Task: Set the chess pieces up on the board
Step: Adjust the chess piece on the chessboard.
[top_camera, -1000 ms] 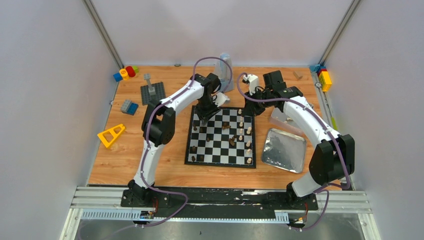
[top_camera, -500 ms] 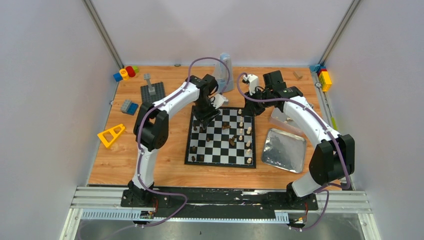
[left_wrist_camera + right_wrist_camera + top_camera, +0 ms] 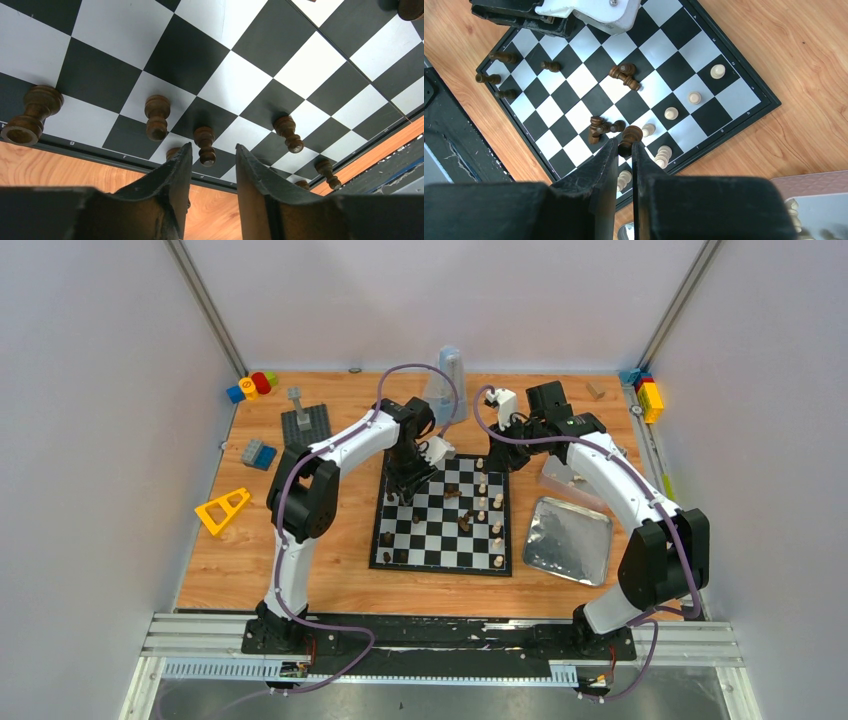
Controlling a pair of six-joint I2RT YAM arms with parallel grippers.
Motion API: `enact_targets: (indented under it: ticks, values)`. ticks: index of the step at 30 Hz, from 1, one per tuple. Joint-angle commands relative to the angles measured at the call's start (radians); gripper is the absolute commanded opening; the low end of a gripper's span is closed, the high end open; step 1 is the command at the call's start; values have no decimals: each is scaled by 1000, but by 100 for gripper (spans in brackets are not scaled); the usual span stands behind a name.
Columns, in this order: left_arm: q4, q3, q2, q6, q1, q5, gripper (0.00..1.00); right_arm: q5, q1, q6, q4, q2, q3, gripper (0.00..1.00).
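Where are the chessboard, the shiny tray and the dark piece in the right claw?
chessboard point(image 3: 445, 545), top view, bare front square.
silver tray point(image 3: 568, 540), top view, bare middle.
dark chess piece point(image 3: 630, 134), right wrist view, rounded head.

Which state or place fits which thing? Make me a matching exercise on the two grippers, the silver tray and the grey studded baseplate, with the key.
1. left gripper
2. right gripper
3. silver tray
4. grey studded baseplate

A. right of the board in the top view
B. shut on a dark chess piece
C. left of the board in the top view
D. open, holding nothing

Pairs: 1-D, 2-B, 3-A, 4-C.
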Motion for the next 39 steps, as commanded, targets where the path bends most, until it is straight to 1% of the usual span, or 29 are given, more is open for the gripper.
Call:
enact_targets:
  ticks: [1,4,15,23,33,39]
  values:
    - [17,5,-19,-9,-12,30,43,-25,-3,-15,36,-10,8,0]
    - [12,8,-13,-6,-12,32,37,-28,-3,-15,36,-7,7,0]
    - [3,21,-9,-5,-13,35,25,-34,-4,-14,36,-5,1,0]
    - [13,46,7,-15,-17,30,23,-32,-4,-14,35,-11,-4,0]
    - [25,60,21,-21,-17,10,23,-42,-4,-14,34,-4,-8,0]
    - [26,60,24,-21,-18,11,25,-48,-4,-15,32,-2,-7,0]
